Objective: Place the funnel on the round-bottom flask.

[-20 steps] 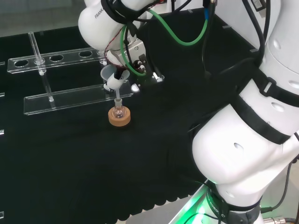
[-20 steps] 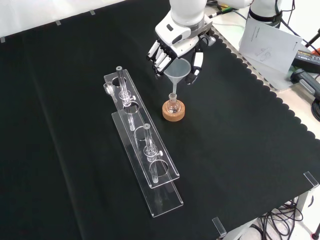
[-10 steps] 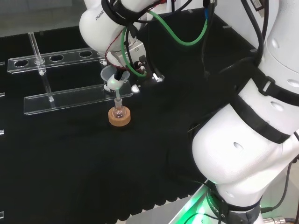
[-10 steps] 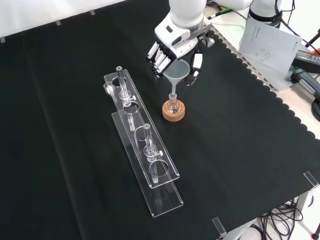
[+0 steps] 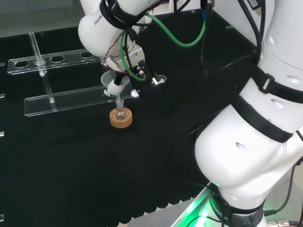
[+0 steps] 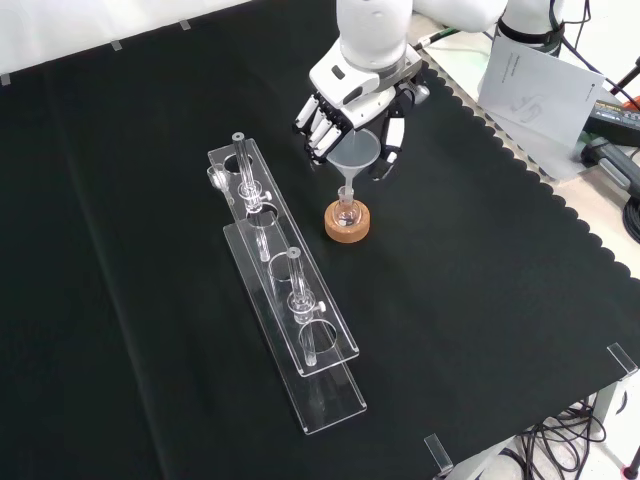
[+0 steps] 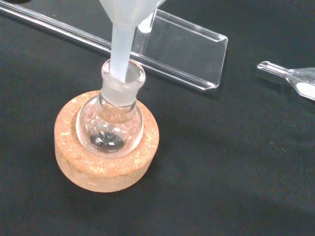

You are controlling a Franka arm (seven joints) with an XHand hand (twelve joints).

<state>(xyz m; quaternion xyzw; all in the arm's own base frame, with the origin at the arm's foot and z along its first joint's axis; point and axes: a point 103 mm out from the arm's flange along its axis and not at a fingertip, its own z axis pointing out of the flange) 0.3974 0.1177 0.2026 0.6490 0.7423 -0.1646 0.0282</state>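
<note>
A small clear round-bottom flask [image 7: 110,123] sits upright in a cork ring stand [image 7: 106,164] on the black cloth, also seen as flask [image 6: 347,212] and stand [image 5: 121,118]. The hand [image 6: 352,95] hangs just above it, fingers curled round the bowl of a translucent white funnel [image 6: 356,152]. The funnel's stem [image 7: 120,51] reaches down into the flask's neck opening. In the head view the funnel [image 5: 111,79] shows under the hand [image 5: 124,71], partly hidden by the arm's link.
A long clear plastic rack [image 6: 285,300] with a few glass tubes lies left of the flask in the front view and behind it in the head view [image 5: 71,99]. A small clear spoon-like piece [image 7: 290,78] lies on the cloth nearby. Papers [image 6: 535,85] lie off the cloth's edge.
The hand has come down a little with the funnel, so the stem's tip now sits in the flask's neck instead of just above it.
</note>
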